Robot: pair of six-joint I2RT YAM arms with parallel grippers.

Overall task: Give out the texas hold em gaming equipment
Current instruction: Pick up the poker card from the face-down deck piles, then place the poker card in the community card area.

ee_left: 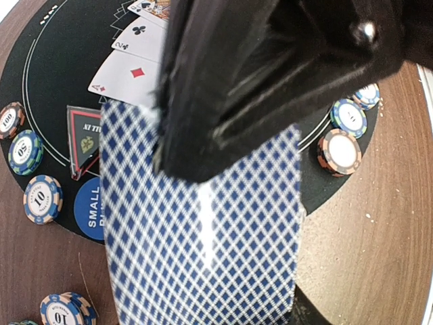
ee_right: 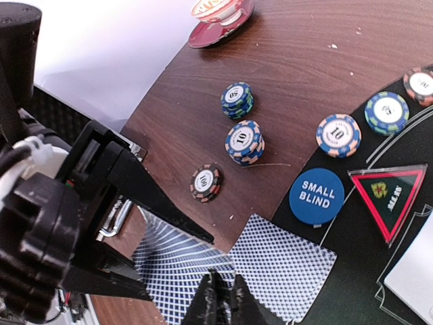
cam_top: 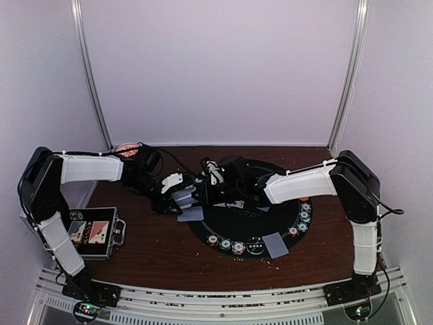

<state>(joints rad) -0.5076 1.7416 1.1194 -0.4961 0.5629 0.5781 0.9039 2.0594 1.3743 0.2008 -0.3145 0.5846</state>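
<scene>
Left claw [ee_left: 196, 162] clamps the deck [ee_left: 203, 250] of blue-backed cards above the mat [cam_top: 220, 230]; right claw [ee_right: 220, 301], fingers pinched together, seems to grip its top card [ee_right: 284, 267]; chips [cam_top: 238, 248], small-blind button [ee_right: 316, 196] and dealt cards [cam_top: 275, 245] lie placed on the surface [cam_top: 155, 250]; dealing looks unfinished.

The brown wooden table [cam_top: 162, 254] carries a black round mat [cam_top: 233, 227]; left of the mat lie a black case [cam_top: 95, 233] and three chip stacks [ee_right: 244, 142] on bare wood, a red bowl [cam_top: 126, 149] behind-left
</scene>
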